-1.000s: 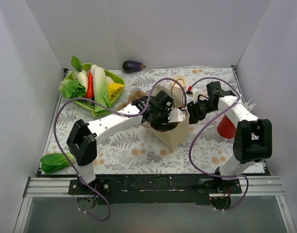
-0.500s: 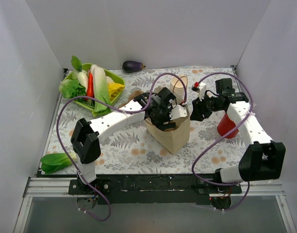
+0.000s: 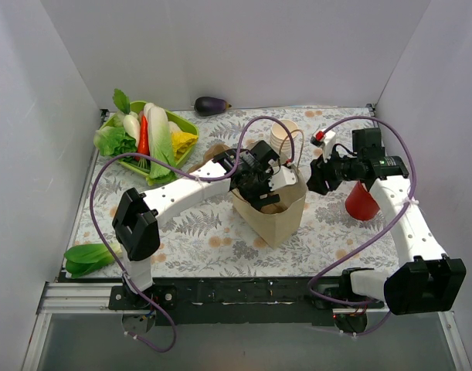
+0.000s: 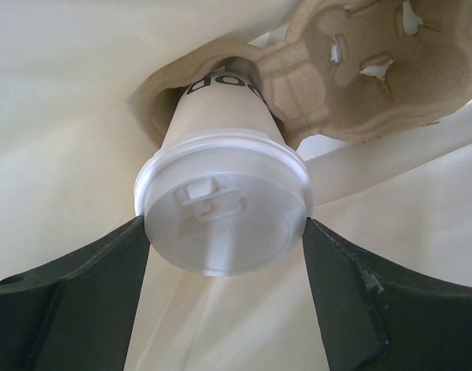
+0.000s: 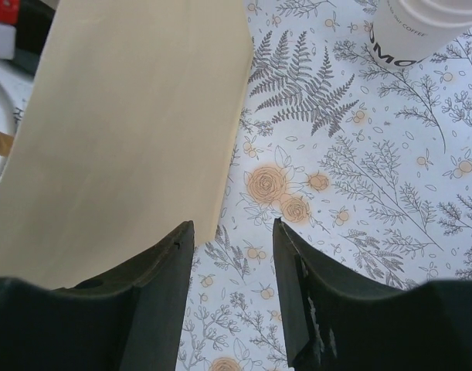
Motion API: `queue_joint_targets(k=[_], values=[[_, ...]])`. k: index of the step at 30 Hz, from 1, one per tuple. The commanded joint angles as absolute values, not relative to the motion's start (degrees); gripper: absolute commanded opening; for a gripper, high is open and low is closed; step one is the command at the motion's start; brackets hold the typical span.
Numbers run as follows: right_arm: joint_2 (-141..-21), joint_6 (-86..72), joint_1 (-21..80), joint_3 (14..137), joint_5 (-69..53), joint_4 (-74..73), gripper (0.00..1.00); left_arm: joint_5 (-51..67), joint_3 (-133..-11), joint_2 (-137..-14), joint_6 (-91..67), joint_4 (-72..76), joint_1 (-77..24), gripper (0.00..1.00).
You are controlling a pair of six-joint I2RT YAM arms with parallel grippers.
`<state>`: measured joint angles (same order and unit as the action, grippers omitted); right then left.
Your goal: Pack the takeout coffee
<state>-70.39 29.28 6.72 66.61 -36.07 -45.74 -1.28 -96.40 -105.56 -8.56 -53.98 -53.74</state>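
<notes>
The takeout coffee (image 4: 220, 178), a cream paper cup with dark print and a white lid, sits in a brown pulp cup carrier (image 4: 359, 69) inside the tan paper bag (image 3: 276, 216). My left gripper (image 4: 226, 224) reaches down into the bag's mouth, and its two dark fingers (image 4: 104, 286) press the lid's rim from both sides. From above, the left gripper (image 3: 259, 188) hides the cup. My right gripper (image 3: 317, 179) hovers just right of the bag. It stands open (image 5: 234, 232) over the flowered cloth with nothing between its fingers, and the bag's side wall (image 5: 127, 131) is at its left.
A stack of lidless cream cups (image 3: 284, 139) stands behind the bag, and a red cup (image 3: 361, 202) at the right. A green tray of vegetables (image 3: 147, 143) is at the back left, an eggplant (image 3: 211, 104) by the rear wall, a leafy green (image 3: 85, 259) at the front left.
The right arm has risen, its gripper still open. The bag has shifted a little. My left gripper stays in the bag's mouth.
</notes>
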Motion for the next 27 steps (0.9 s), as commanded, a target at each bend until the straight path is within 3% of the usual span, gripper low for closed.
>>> queue_joint_targets(k=[1, 27], values=[[-67.9, 27.9, 6.5, 66.4, -35.9, -44.7, 0.53, 0.8, -94.3, -106.4, -11.5, -57.4, -53.7, 0.00], [-63.5, 26.0, 6.2, 63.4, -34.5, -43.2, 0.54, -2.0, -95.6, -107.4, -12.0, -58.8, -54.0, 0.00]])
